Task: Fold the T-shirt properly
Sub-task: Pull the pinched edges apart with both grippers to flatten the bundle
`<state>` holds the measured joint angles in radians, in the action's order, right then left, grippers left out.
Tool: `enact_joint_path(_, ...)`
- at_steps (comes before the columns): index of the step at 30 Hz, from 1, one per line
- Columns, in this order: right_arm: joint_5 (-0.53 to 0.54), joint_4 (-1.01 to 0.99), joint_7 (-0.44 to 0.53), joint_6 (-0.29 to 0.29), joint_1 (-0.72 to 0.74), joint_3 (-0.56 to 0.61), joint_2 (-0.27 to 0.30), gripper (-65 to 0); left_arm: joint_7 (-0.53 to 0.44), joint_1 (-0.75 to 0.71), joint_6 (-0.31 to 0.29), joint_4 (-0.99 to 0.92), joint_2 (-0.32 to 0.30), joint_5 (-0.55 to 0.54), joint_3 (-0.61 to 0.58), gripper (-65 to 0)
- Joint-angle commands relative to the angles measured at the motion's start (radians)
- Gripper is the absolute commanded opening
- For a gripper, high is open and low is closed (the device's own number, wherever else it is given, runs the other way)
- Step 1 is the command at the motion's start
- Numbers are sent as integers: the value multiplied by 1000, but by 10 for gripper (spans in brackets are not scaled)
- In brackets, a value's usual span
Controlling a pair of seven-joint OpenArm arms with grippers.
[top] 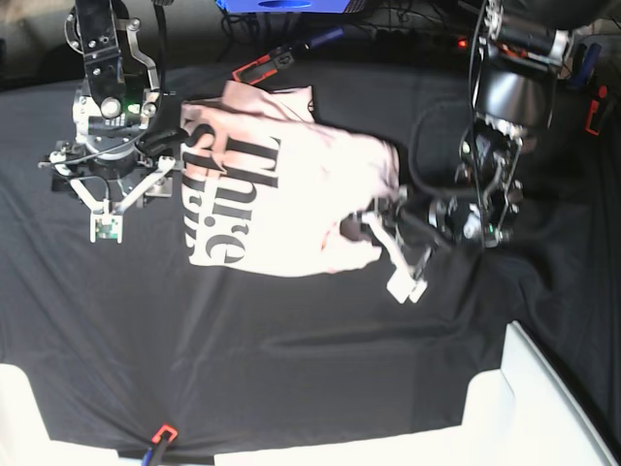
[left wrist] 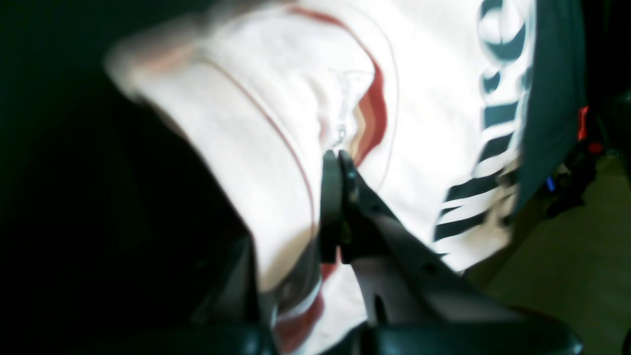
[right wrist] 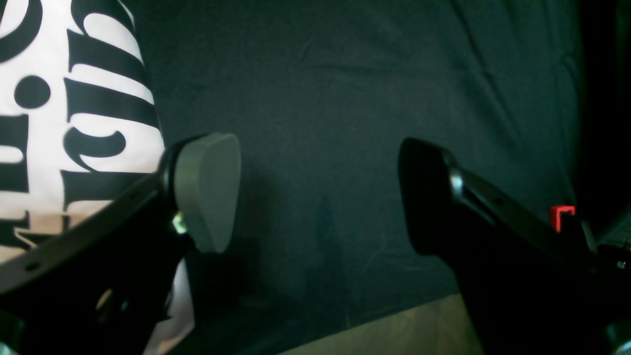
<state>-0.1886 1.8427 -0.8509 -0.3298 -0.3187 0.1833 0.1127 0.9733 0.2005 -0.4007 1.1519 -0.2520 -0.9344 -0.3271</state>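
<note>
The pale pink T-shirt (top: 281, 194) lies rumpled on the black table cloth, print side up with black lettering (top: 209, 194). My left gripper (top: 369, 218) is at the shirt's right edge. In the left wrist view its jaws (left wrist: 337, 158) are pressed together, shut on a fold of the T-shirt (left wrist: 276, 98) beside the red striped logo (left wrist: 372, 118). My right gripper (right wrist: 318, 148) stands open over bare cloth, with nothing between its fingers. The T-shirt's lettered edge (right wrist: 44, 123) is just beside it. In the base view the right gripper (top: 163, 139) is just off the shirt's left edge.
The black table cloth (top: 291, 340) covers the whole table. White bins stand at the bottom left (top: 19, 417) and bottom right (top: 543, 408). A blue box (top: 286, 5) and a red-and-black tool (top: 260, 68) lie at the back. A small red clip (top: 163, 433) sits at the front edge.
</note>
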Motion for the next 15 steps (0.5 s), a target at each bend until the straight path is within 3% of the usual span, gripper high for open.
enact_joint_path(1,-12,16,20,-4,10,-3,3,-174,17,12,-10,18,3,-16,3,-650)
enact_joint_path(8,-12,16,22,-4,11,-3,3,-174,28,-43,-10,15,95,-16,3,-650)
enact_joint_path(15,-12,16,22,-4,3,-3,3,-171,26,-65,-10,32,118,-16,7,-650)
